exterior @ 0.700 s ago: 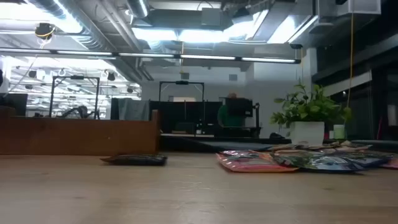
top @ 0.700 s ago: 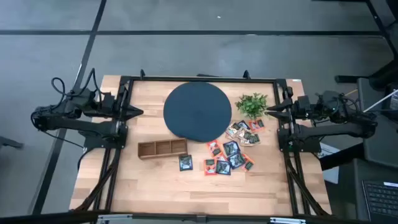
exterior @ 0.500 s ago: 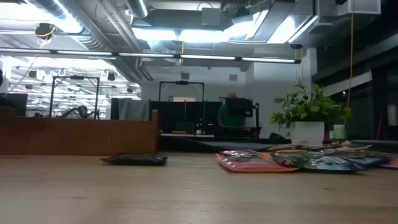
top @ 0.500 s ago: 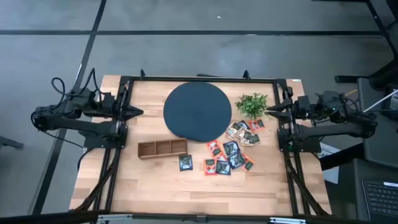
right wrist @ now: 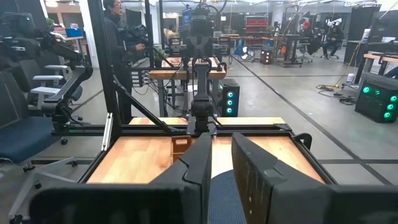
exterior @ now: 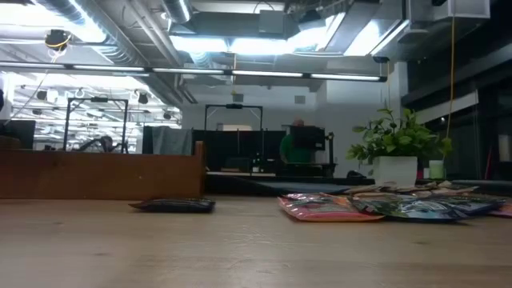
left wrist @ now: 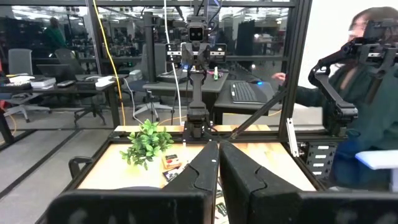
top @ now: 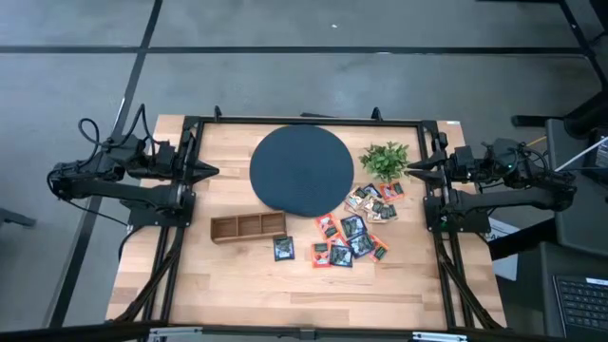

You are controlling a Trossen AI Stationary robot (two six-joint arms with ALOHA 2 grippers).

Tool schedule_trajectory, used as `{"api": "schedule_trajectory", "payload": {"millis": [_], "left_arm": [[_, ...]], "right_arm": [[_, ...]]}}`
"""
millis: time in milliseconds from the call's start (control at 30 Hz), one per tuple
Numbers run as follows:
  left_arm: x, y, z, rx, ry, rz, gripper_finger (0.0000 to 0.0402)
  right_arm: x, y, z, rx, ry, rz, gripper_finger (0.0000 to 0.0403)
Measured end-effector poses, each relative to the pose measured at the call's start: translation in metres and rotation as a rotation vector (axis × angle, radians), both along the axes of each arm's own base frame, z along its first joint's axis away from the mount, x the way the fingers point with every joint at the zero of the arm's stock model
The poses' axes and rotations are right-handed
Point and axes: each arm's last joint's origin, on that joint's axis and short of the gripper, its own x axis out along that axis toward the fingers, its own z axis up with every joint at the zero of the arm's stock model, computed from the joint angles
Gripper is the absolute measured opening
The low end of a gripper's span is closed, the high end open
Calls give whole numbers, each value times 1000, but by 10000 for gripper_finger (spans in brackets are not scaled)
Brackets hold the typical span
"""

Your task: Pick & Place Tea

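- Left gripper (top: pixel 211 172) waits at the table's left edge, fingers pressed together, holding nothing.
- Right gripper (top: pixel 412 169) waits at the right edge beside the small plant (top: pixel 385 159); a narrow gap shows between its fingers, nothing in it.
- Tea sachets (top: pixel 353 233) lie scattered on the wooden table (top: pixel 237 275), between the dark round disc (top: pixel 301 170) and the right arm.
- One sachet (top: pixel 283 249) sits apart, just below the wooden divided tray (top: pixel 248 227).
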Motion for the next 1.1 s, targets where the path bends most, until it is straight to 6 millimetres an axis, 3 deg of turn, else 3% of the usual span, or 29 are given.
{"api": "schedule_trajectory", "payload": {"millis": [933,1000,1100], "left_arm": [[0,0,0,0,0,0,11],[0,0,0,0,1,0,11],[0,0,0,0,0,0,11]], "right_arm": [[0,0,0,0,0,0,67],[0,0,0,40,0,1,67],[0,0,0,240,1,7,67]]}}
